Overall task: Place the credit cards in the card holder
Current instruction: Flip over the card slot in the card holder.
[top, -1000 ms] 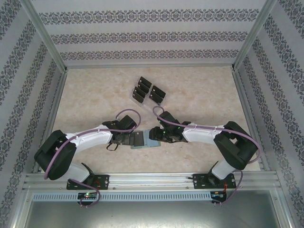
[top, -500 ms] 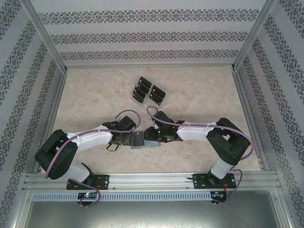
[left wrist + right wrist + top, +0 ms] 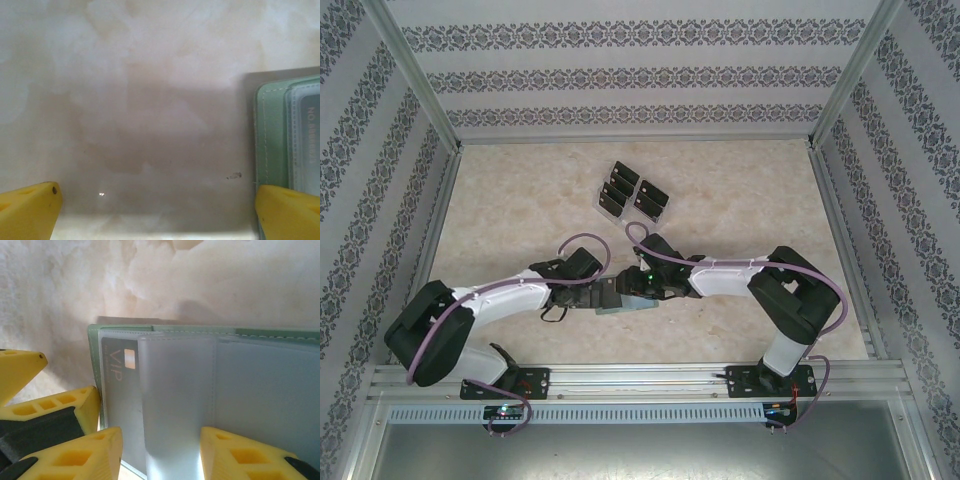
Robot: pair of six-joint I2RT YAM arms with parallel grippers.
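The sage-green card holder (image 3: 628, 304) lies open on the table between both arms. Its pale grey sleeves (image 3: 260, 390) fill the right wrist view. A dark card marked VIP (image 3: 117, 400) sits half inside a sleeve at the holder's left end. My right gripper (image 3: 160, 456) is open, its fingers straddling the frosted sleeve just above it. My left gripper (image 3: 157, 212) is open wide over bare table, its right fingertip (image 3: 287, 212) at the holder's green edge (image 3: 270, 135). From the top, the left gripper (image 3: 592, 295) and the right gripper (image 3: 638, 289) nearly meet. Several more black cards (image 3: 649, 197) rest farther back.
The spare cards stand in a clear tiered rack (image 3: 610, 205) at the table's middle back. Patterned walls and metal posts (image 3: 420, 70) box in the table. A yellow finger (image 3: 65, 407) of the left gripper sits beside the holder's left edge in the right wrist view.
My right arm has reached leftward, carrying its gripper over the holder towards the left gripper. The left arm has barely moved. The holder has stayed put.
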